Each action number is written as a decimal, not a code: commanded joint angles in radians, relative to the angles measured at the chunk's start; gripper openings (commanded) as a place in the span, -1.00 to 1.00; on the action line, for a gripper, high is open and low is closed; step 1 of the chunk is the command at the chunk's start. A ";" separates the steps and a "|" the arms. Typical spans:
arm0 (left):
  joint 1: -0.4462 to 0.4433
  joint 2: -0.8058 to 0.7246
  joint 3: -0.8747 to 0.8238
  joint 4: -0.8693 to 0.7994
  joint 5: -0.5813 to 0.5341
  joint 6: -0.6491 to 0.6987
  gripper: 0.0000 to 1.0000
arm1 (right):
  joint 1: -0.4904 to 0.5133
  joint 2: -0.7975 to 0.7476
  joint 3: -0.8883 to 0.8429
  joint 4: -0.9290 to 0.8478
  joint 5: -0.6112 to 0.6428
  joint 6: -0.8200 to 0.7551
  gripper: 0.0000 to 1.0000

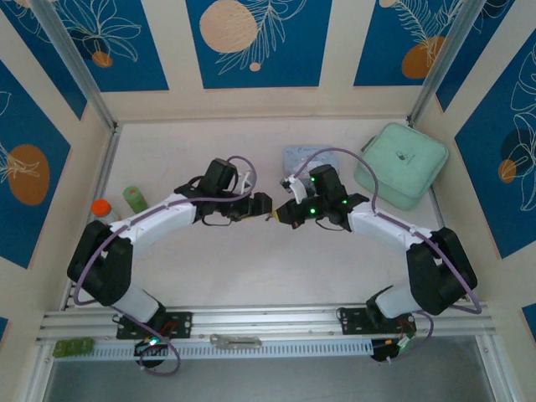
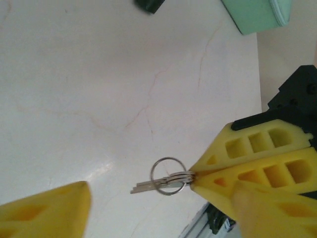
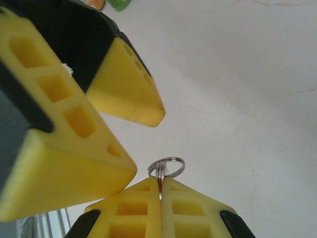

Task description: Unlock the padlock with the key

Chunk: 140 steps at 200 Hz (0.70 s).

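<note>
The key is a small silvery bunch on a ring, and it hangs above the pale table. My right gripper is shut on the key, with the ring poking out past its yellow fingertips. In the left wrist view the same right gripper pinches the bunch from the right. My left gripper is open, one finger on each side of the key without touching it. From above, the left gripper and right gripper meet tip to tip at mid-table. The padlock is hidden; a small dark shape is cut off and I cannot tell what it is.
A mint-green case lies at the back right, and a pale-blue tin sits behind the grippers. A green item and an orange-capped one stand at the left. A flat metal bar rests on the front rail.
</note>
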 commanded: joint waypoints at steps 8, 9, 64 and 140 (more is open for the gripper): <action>0.009 -0.055 -0.002 0.044 -0.005 0.016 0.64 | -0.045 -0.012 -0.038 0.049 -0.114 0.097 -1.00; 0.010 -0.057 -0.004 0.047 -0.006 0.016 0.64 | -0.046 -0.012 -0.039 0.049 -0.116 0.103 -1.00; 0.014 -0.139 -0.266 0.560 -0.054 -0.264 0.30 | -0.145 -0.004 -0.117 0.231 -0.160 0.578 -1.00; -0.061 -0.088 -0.320 0.702 -0.156 -0.361 0.20 | -0.134 -0.004 -0.247 0.551 -0.112 0.961 -1.00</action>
